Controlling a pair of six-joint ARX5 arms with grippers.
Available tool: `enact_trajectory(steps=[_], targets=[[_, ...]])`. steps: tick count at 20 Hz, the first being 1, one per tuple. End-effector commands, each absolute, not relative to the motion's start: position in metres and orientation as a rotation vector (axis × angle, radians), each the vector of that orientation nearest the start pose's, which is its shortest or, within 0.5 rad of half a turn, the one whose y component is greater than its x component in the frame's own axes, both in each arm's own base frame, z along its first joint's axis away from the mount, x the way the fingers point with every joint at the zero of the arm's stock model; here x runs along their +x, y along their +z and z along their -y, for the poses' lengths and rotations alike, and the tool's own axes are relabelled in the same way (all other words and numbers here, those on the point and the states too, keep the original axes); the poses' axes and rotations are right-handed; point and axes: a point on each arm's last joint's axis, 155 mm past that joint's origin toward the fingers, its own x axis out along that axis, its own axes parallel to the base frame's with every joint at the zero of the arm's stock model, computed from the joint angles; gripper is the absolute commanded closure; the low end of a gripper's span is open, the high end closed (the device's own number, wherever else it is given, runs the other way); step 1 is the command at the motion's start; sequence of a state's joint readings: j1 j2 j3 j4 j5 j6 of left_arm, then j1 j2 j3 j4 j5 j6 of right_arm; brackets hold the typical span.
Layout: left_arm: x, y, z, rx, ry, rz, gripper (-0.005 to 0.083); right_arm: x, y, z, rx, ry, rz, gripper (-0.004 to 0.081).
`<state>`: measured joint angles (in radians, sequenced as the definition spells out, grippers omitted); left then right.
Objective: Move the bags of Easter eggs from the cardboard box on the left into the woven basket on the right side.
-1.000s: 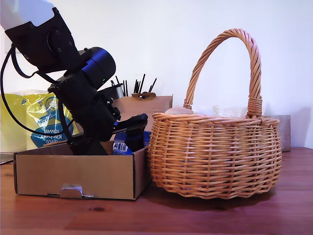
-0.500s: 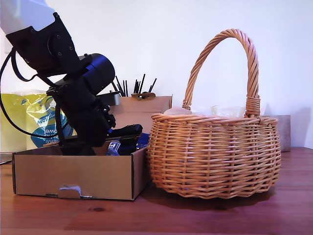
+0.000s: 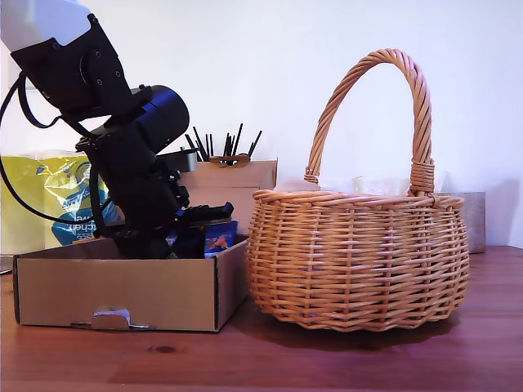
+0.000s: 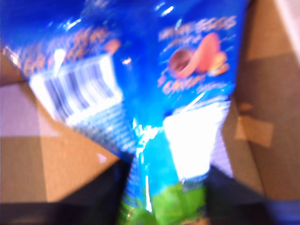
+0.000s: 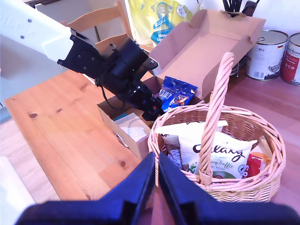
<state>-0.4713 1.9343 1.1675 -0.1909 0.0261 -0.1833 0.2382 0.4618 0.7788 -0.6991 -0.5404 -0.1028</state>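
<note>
My first gripper [image 3: 214, 217] reaches down into the cardboard box [image 3: 122, 294] at the exterior view's left. It is shut on a dark blue Mini Eggs bag [image 3: 219, 238], which fills the blurred first wrist view [image 4: 187, 70]. From above, that bag [image 5: 177, 93] hangs just over the box's floor. A white pouch [image 5: 133, 127] lies in the box. The woven basket [image 3: 359, 261] stands right of the box and holds a cream bag with dark script [image 5: 213, 150] and a red-orange bag [image 5: 253, 165]. My second gripper [image 5: 157, 161] hovers shut above the basket's near rim, holding nothing.
A yellow-and-blue towel pack [image 3: 57, 200] stands behind the box. A pot of black utensils [image 3: 221, 145] sits behind the open lid [image 3: 233, 184]. Metal tins [image 5: 265, 54] and a wooden chair [image 5: 98, 23] stand around the wooden table [image 3: 327, 359].
My first gripper has dropped lower and towards the exterior view's left with the blue bag. The box and its lid have slid slightly left.
</note>
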Motion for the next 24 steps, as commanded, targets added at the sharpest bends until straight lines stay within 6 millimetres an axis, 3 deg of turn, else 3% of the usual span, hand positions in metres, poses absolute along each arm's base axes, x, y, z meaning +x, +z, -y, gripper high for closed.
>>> enact_trajectory(steps=[1,5,10,12,15,18,24], targets=[[0.394,-0.026,0.202,0.082,-0.345,-1.120,0.0613,0.177,0.273,-0.143,-0.040,0.802,-0.337,0.0782],[0.396,0.014,0.211,0.048,-0.393,-1.053,0.0613,0.177,0.273,-0.143,-0.041,0.803,-0.336,0.0782],[0.399,0.096,0.212,0.053,-0.444,-0.881,0.0613,0.177,0.273,-0.143,-0.041,0.803,-0.335,0.0782],[0.391,0.131,0.216,0.028,-0.488,-0.819,0.0613,0.177,0.273,-0.143,-0.041,0.802,-0.335,0.0782],[0.368,0.175,0.241,-0.027,-0.632,-0.746,0.0611,0.177,0.273,-0.143,-0.041,0.802,-0.335,0.0782],[0.351,0.193,0.275,-0.035,-0.758,-0.692,0.0611,0.177,0.273,-0.143,-0.041,0.802,-0.335,0.0782],[0.321,0.179,0.343,-0.057,-0.908,-0.700,0.0610,0.177,0.274,-0.143,-0.044,0.803,-0.331,0.0782]])
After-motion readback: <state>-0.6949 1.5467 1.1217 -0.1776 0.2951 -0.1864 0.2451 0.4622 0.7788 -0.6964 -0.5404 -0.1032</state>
